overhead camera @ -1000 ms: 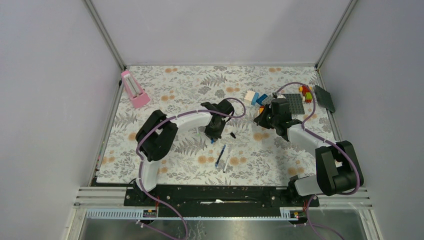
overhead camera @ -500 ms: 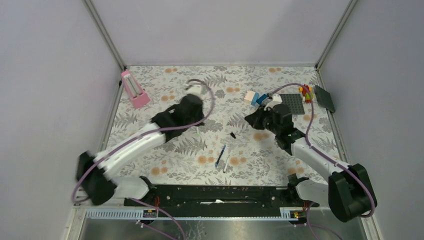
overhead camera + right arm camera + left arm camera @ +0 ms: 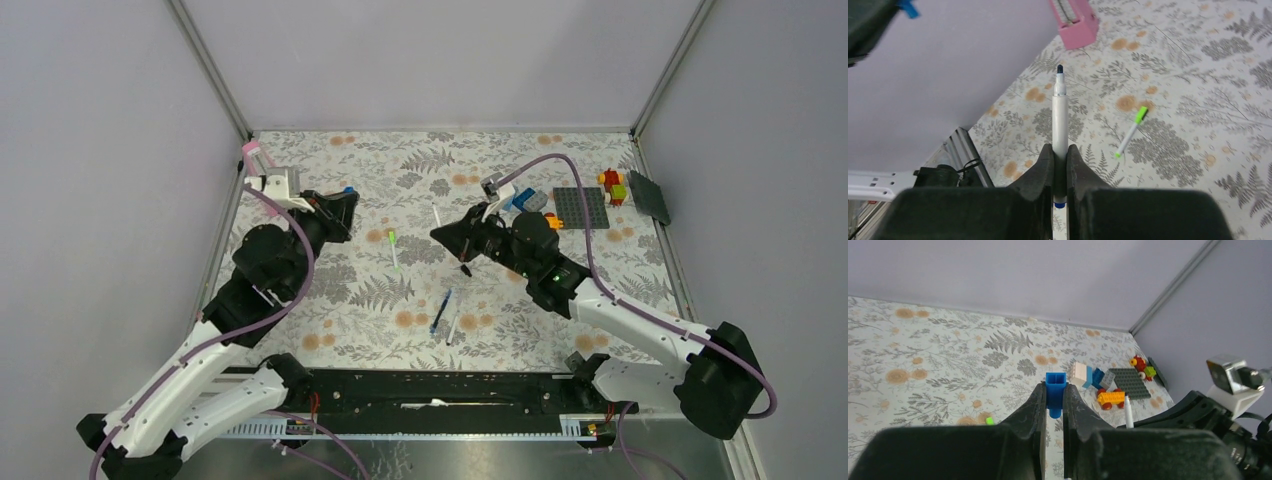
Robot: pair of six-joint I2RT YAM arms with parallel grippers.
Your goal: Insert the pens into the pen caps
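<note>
My left gripper (image 3: 343, 200) is raised over the left of the table and shut on a blue pen cap (image 3: 348, 189), which juts past the fingertips in the left wrist view (image 3: 1056, 388). My right gripper (image 3: 447, 234) is shut on a white pen (image 3: 437, 216) with a dark tip pointing away from the jaws (image 3: 1060, 117). A white pen with a green cap (image 3: 393, 248) lies between the grippers and shows in the right wrist view (image 3: 1130, 131). A black cap (image 3: 466, 270), a dark blue pen (image 3: 441, 311) and a white pen (image 3: 453, 327) lie on the mat nearer the front.
A pink holder (image 3: 268, 178) stands at the back left. Loose toy bricks (image 3: 520, 198), a grey baseplate (image 3: 581, 206), an orange brick (image 3: 554, 222) and a dark plate (image 3: 650, 198) sit at the back right. Walls close in the mat (image 3: 330, 320).
My left arm swung from the middle to the back left, carrying the blue cap. My right arm moved left toward the centre with the white pen. The green-capped pen now lies uncovered.
</note>
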